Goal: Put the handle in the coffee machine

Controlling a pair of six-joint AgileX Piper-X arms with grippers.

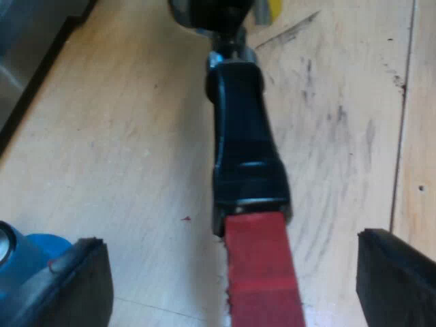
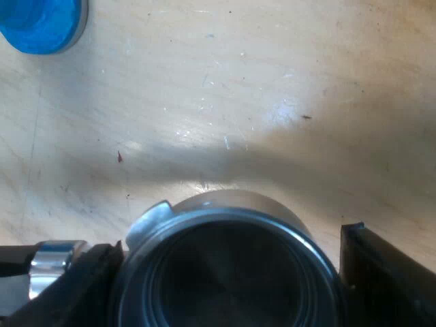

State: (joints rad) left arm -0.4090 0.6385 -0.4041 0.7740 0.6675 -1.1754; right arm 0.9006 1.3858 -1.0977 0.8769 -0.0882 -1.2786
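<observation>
Your left gripper (image 1: 235, 242) stands wide open astride the metal holder's (image 1: 242, 136) red handle end (image 1: 259, 272), not touching it; holder is held up above wooden table (image 2: 238, 102); right gripper (image 2: 228, 242) holds its basket (image 2: 225, 272); blue tamper (image 2: 41, 24) nearby.

Pale wooden tabletop (image 1: 122, 136) of light boards, thin dark seam (image 1: 403, 122) between two boards, grey scuff marks (image 1: 371, 136) and fine scratches, soft bright patch of light (image 2: 272, 116) beside shadow
</observation>
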